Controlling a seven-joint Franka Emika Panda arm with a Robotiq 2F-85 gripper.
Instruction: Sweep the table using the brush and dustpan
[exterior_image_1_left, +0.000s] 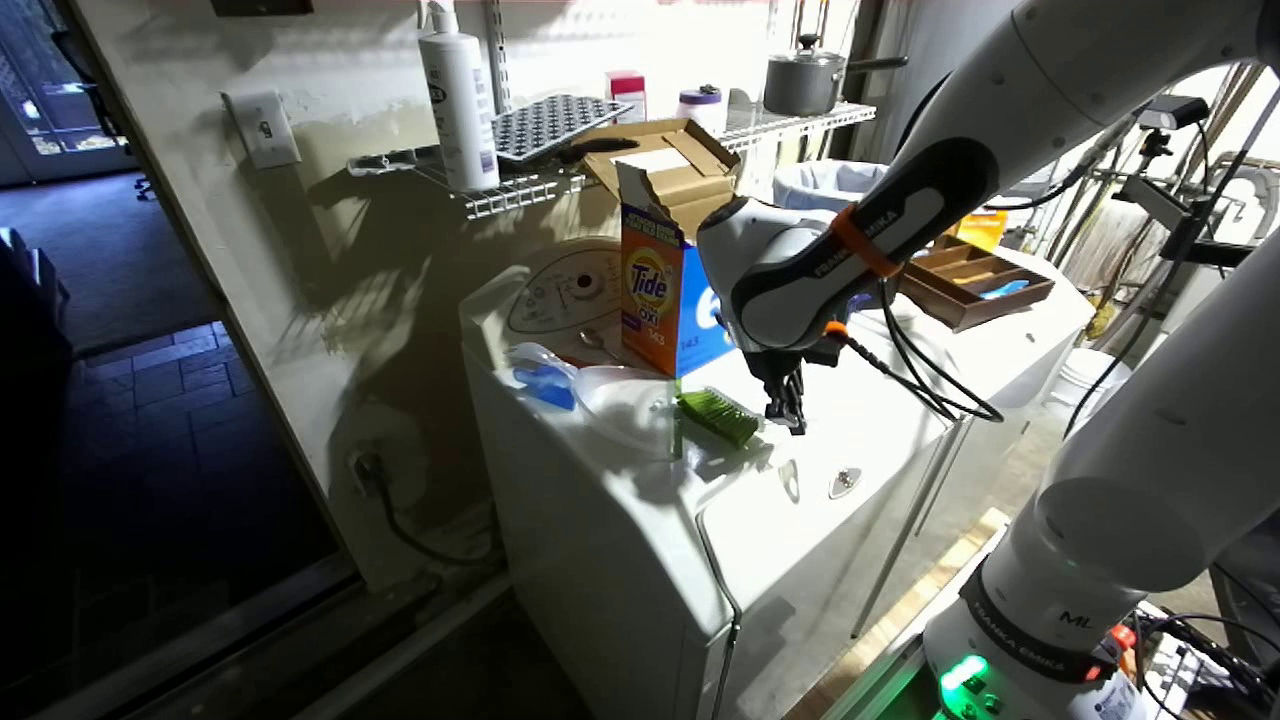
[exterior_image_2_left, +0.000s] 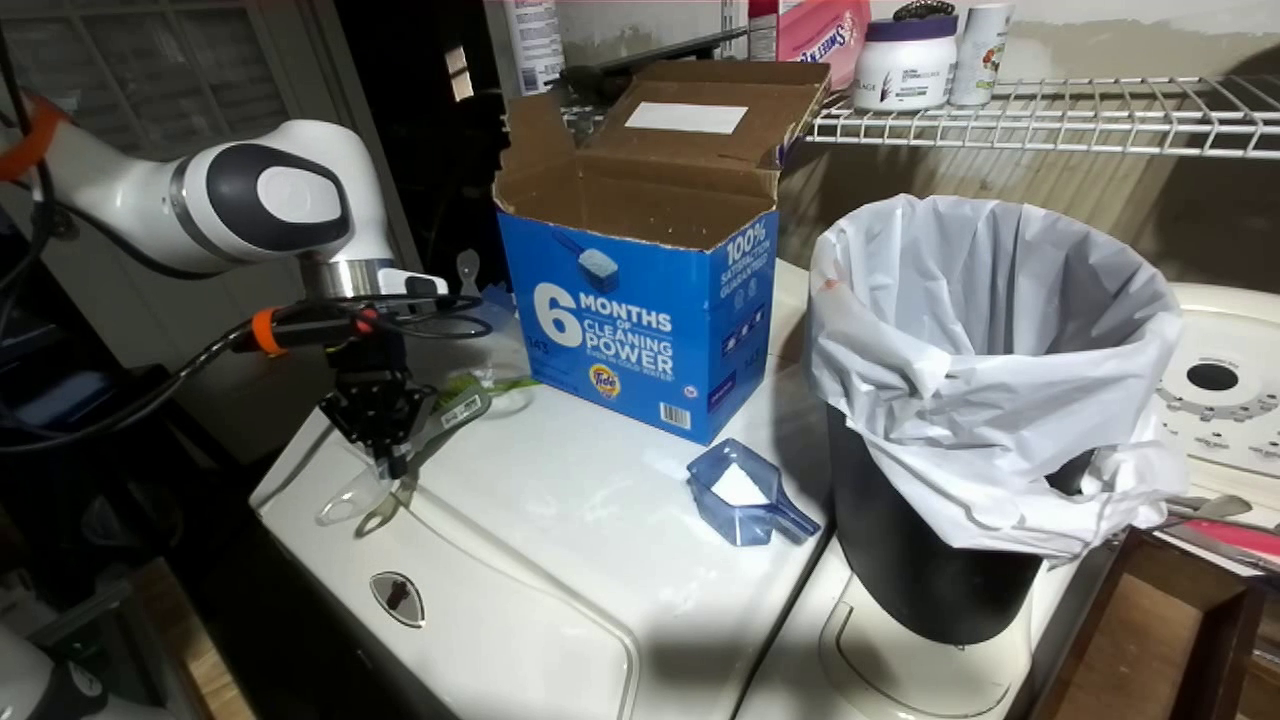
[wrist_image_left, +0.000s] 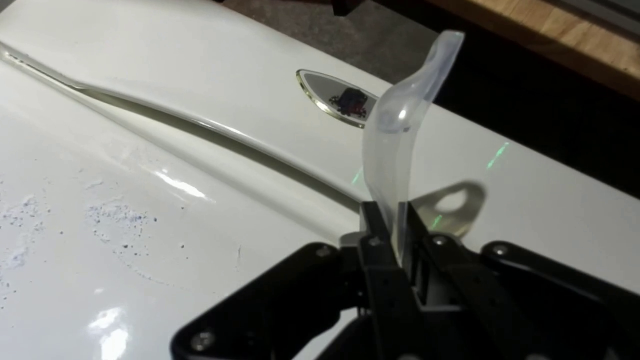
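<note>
In an exterior view, the green-bristled brush (exterior_image_1_left: 716, 414) with a clear plastic handle extends over the white, smooth, flat-topped table (exterior_image_1_left: 770, 520); contact between bristles and table cannot be determined. The clear plastic dustpan (exterior_image_1_left: 628, 402) with a green edge is positioned just left of the brush. The orange-and-blue cardboard detergent box (exterior_image_1_left: 652, 290) stands on the table behind the brush. The black two-finger gripper (exterior_image_1_left: 787, 422) is located at the handle of the brush. In an exterior view, the translucent blue plastic scoop (exterior_image_2_left: 748, 518), containing white powder (exterior_image_2_left: 740, 487), lies on the table well apart from the brush. In the wrist view, the gripper is clamped on the brush handle; pale blue granules (wrist_image_left: 117, 220) are scattered on the table left of the brush.
</note>
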